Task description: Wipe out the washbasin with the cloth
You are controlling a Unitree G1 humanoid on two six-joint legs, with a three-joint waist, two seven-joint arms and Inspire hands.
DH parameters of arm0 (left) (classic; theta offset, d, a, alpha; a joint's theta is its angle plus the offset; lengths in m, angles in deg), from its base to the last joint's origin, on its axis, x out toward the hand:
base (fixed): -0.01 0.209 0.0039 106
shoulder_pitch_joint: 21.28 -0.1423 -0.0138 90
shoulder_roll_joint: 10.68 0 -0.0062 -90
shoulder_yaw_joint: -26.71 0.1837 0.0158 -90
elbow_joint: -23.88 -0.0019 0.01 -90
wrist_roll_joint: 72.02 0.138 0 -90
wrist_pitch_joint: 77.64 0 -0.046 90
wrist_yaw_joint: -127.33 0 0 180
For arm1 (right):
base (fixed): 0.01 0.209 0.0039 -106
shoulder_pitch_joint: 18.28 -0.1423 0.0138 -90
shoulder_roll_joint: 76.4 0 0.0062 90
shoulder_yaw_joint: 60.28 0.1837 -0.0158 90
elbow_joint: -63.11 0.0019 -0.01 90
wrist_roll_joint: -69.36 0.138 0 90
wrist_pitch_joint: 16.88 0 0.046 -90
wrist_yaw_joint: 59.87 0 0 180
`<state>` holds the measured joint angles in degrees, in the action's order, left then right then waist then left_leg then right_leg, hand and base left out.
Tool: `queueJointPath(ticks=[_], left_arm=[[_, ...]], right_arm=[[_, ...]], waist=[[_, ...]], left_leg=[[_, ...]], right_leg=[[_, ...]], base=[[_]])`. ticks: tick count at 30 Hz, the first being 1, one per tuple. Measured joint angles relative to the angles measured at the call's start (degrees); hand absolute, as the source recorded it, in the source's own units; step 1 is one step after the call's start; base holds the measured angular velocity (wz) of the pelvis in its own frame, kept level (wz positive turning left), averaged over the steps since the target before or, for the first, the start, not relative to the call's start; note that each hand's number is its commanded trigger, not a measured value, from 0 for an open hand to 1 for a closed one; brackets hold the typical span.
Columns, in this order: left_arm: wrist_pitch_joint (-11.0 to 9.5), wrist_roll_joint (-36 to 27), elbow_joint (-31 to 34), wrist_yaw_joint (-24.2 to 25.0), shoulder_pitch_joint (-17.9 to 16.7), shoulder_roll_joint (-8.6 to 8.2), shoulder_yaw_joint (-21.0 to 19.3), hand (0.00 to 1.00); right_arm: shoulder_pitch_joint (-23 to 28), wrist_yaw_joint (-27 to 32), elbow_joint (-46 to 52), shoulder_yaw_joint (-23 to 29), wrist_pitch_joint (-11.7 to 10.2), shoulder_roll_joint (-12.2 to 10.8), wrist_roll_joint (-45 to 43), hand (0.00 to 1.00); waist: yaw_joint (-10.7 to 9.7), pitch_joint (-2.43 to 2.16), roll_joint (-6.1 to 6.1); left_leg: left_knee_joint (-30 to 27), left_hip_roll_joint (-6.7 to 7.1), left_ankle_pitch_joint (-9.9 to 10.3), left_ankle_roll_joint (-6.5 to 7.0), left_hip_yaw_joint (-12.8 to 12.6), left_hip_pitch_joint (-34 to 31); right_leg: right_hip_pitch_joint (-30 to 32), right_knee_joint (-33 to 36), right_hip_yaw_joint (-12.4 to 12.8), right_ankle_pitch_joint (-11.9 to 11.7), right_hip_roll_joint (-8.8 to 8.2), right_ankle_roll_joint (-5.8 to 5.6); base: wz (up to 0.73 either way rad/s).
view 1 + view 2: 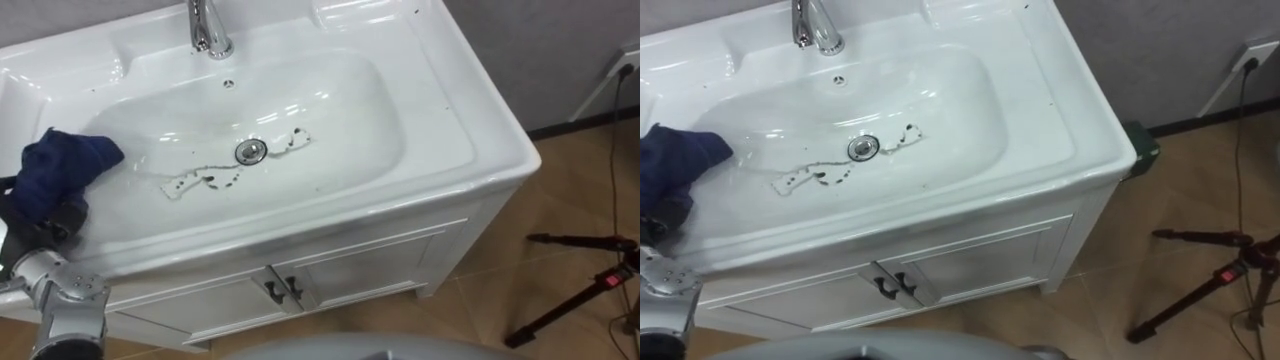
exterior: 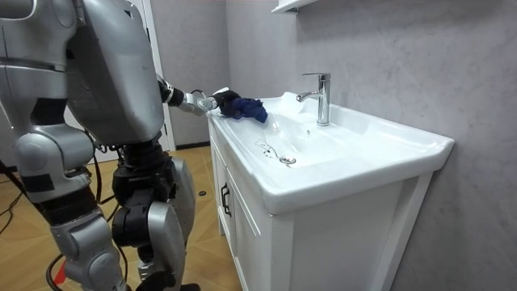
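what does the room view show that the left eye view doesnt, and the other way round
Room view adds: the robot standing in front of the cabinet, one arm stretched over the basin, and a shelf high above the tap.

Left eye view adds: a tripod on the floor beside the cabinet, and a wall socket.

Shared: the white basin, the tap, the drain with dirty marks beside it, and the left hand at the blue cloth on the basin's left side.
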<state>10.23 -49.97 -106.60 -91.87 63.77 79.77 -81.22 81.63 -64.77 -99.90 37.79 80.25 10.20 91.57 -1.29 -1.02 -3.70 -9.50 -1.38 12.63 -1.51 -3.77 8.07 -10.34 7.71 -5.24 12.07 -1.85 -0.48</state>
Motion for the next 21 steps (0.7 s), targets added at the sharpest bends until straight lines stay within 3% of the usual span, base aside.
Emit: queueJointPath(ticks=[9,15,21], left_arm=[[0.26,0.00,0.77,1.33,0.45,-0.04,-0.15,1.00],[2.51,0.10,5.11,2.68,0.83,-0.64,0.10,1.00],[3.28,0.15,11.30,2.90,0.82,-1.49,0.22,1.00]], right_arm=[[0.02,-0.18,0.04,-0.04,-0.02,0.03,-0.01,0.00],[-1.13,-0.28,0.02,-0.26,-0.86,-0.26,0.46,0.00],[-2.02,-0.21,-0.86,-0.56,-2.95,-1.62,0.15,0.00]], waist=[[0.01,-0.08,-0.18],[-0.15,0.08,0.08],[-0.83,1.15,0.63]], left_leg=[[-0.12,0.03,0.00,0.01,0.62,-0.37],[-1.22,0.05,0.00,0.00,1.90,-1.51],[-2.43,0.24,0.00,0.00,3.96,-3.33]], right_leg=[[0.10,0.05,-0.41,0.00,-0.01,0.00],[0.29,-0.05,-1.92,-0.01,-0.03,0.01],[0.60,-0.04,-3.66,-0.05,-0.04,0.07]], base=[[0.03],[0.14],[0.17]])
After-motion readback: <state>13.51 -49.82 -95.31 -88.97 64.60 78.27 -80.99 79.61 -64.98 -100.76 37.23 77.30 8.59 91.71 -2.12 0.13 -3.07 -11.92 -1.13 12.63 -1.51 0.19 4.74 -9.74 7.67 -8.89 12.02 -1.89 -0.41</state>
